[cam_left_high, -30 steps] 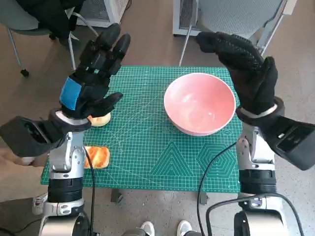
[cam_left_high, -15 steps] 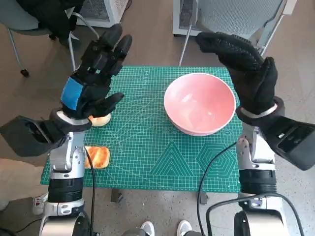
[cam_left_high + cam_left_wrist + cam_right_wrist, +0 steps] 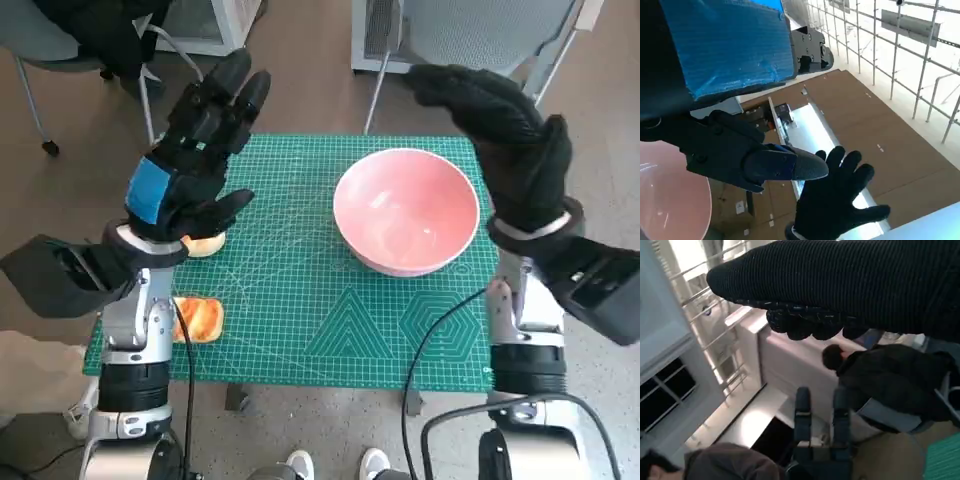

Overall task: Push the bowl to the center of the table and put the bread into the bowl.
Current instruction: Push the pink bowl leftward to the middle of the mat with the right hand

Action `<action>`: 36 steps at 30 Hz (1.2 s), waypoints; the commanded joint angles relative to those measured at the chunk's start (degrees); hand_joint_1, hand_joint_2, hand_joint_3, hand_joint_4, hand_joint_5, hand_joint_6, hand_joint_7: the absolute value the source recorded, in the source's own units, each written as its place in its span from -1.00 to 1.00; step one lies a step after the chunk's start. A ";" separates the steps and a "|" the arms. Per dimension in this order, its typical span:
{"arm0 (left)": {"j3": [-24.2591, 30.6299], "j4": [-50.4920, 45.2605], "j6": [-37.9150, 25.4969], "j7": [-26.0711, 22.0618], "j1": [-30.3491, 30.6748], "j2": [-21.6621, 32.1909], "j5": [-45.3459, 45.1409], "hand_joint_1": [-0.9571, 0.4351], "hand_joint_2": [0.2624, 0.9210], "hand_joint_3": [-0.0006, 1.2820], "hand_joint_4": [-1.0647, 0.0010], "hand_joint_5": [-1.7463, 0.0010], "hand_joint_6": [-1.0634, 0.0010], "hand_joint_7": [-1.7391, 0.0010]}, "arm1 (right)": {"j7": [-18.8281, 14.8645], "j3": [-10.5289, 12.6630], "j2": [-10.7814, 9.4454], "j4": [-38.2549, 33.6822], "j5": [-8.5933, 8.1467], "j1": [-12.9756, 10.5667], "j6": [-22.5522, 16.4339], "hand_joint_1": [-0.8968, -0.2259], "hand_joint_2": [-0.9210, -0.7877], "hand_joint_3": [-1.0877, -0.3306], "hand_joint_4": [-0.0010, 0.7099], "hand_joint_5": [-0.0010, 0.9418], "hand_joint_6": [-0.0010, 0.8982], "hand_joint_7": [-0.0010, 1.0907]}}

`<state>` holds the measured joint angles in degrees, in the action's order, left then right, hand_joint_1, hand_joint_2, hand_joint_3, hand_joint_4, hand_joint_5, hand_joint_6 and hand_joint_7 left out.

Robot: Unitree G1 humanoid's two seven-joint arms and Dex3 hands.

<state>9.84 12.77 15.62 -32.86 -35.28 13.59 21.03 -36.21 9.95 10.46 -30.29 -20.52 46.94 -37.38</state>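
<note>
- Green cutting-mat covering is seen over the small table (image 3: 300, 300), with brown floor around it and chair legs beyond the far edge.
- On the robot's right half of the mat, towards the far edge and off centre, the pink bowl (image 3: 405, 222) stands upright and holds nothing.
- Raised above the bowl's outer side is the right hand (image 3: 505, 140); its fingers are held together and nothing is held. Contact with the bowl is not seen.
- It is judged that the push is best made with this hand lowered against the bowl's outer wall, low on the side, so that the bowl slides toward the middle rather than tips.
- Near the left front corner lies the bread (image 3: 198, 320), partly hidden behind the left forearm.
- Above the mat's left side the left hand (image 3: 190, 165) is held up with fingers apart, empty.
- Just under that hand a pale round object (image 3: 203, 243) rests on the mat; what it is cannot be told.
- Between bowl and centre nothing is seen lying on the mat.
- A black cable (image 3: 425, 340) crosses the near right corner and could be caught by the right arm.
</note>
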 commanded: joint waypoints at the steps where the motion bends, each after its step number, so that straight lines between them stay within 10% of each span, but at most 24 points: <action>1: 0.04 -0.88 -0.17 -0.07 0.16 0.12 0.59 -0.56 1.00 -0.61 0.82 1.00 0.78 0.74 | -0.19 1.44 1.13 -3.00 -0.57 0.40 -0.81 -0.43 -1.00 -0.10 -0.74 -0.99 -0.92 -0.48; 20: 0.12 -1.25 0.42 1.05 1.11 -0.17 0.02 -0.57 1.00 -0.61 0.81 1.00 0.77 0.76 | 7.20 5.53 6.75 -23.37 4.97 6.04 -4.52 -0.30 -1.00 -0.41 -0.92 -1.00 -0.99 -0.52; 36: 0.16 -0.53 0.79 0.95 1.18 -0.38 0.15 -0.57 1.00 -0.60 0.81 1.00 0.77 0.77 | 15.97 5.66 10.02 -40.03 10.55 9.52 2.25 -0.34 -1.00 -0.41 -0.95 -1.00 -1.00 -0.65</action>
<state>9.84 12.30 15.79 -31.99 -34.58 13.30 20.99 -22.02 15.52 19.79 -67.07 -10.95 56.16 -38.07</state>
